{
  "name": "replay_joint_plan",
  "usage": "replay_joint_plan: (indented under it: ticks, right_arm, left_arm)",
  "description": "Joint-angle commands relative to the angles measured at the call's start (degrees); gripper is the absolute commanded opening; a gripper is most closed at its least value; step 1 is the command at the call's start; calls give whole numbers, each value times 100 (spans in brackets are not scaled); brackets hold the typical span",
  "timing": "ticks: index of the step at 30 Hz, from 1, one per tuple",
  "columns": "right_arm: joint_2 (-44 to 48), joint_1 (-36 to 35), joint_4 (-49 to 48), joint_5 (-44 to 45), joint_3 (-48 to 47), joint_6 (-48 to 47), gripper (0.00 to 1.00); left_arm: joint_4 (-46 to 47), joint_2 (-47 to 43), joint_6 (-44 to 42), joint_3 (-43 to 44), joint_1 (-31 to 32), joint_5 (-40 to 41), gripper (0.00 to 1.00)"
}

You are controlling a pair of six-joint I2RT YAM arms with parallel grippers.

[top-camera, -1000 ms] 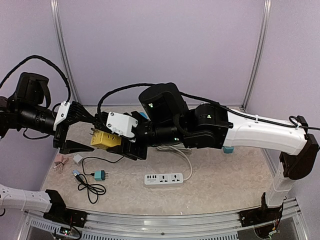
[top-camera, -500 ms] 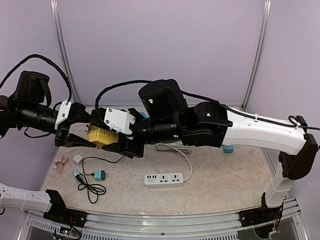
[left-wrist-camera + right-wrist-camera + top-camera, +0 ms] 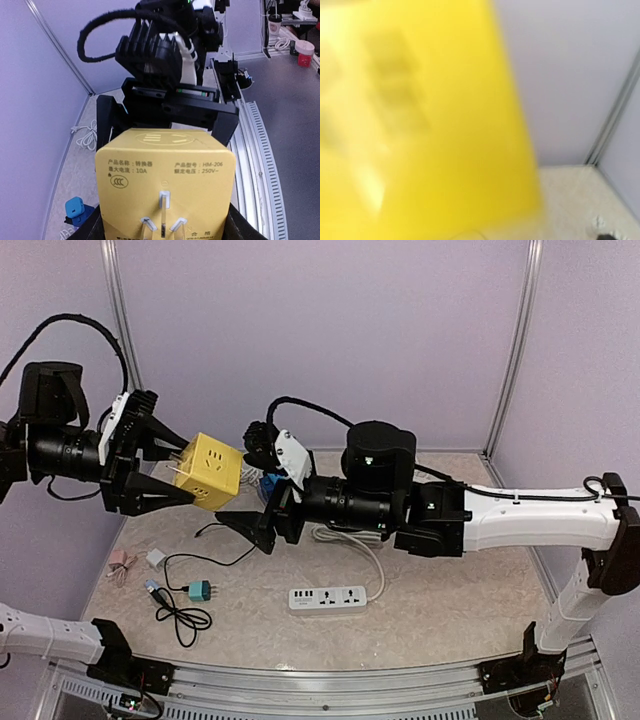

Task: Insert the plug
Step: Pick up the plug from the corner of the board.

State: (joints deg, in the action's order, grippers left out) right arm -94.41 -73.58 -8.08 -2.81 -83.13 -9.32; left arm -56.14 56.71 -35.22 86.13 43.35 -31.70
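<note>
The plug is a yellow cube adapter (image 3: 210, 470) with three metal prongs, held in the air at the left. My left gripper (image 3: 188, 472) is shut on it, one finger above and one below. In the left wrist view the plug (image 3: 165, 175) fills the lower frame with its prongs toward the camera, and a dark finger (image 3: 239, 226) shows at its side. My right gripper (image 3: 248, 480) stands open just right of the plug, not touching it. The right wrist view shows a yellow blur of the plug (image 3: 420, 115). A white power strip (image 3: 327, 597) lies on the table.
The strip's white cable (image 3: 362, 542) coils under the right arm. A teal plug (image 3: 200, 590) on a black cord, a blue connector (image 3: 152, 587), a small white piece (image 3: 156, 558) and a pink item (image 3: 120, 562) lie at front left. A blue object (image 3: 270, 480) sits behind the right gripper.
My right gripper has let go of the yellow plug and opened wide. My left gripper has closed on the plug and raised it.
</note>
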Motion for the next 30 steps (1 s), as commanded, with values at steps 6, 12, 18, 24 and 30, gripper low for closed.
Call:
replay_joint_plan:
  ticks: [6,12,18,24,30]
  right_arm:
    - [22,88,-4969,-852,1231,1862,99]
    - [-247,68,-5479,-962,1041,2185,96]
    - [-534,69,-5260,-1015,651,2367,91]
    - [-614,71,-5439,-1230,559,2400,76]
    - [-610,72,-5628,-1259,604,2420,75]
  left_arm:
    - [1170,143,1549,324,-305,-1218,0]
    - [1535,156,1965,265,-395,-1424,0]
    - [1798,191,2210,275,-422,-1570,0]
    - [1781,193,2190,177,-424,-1581,0]
    - [1818,208,2188,150,-426,-1582,0]
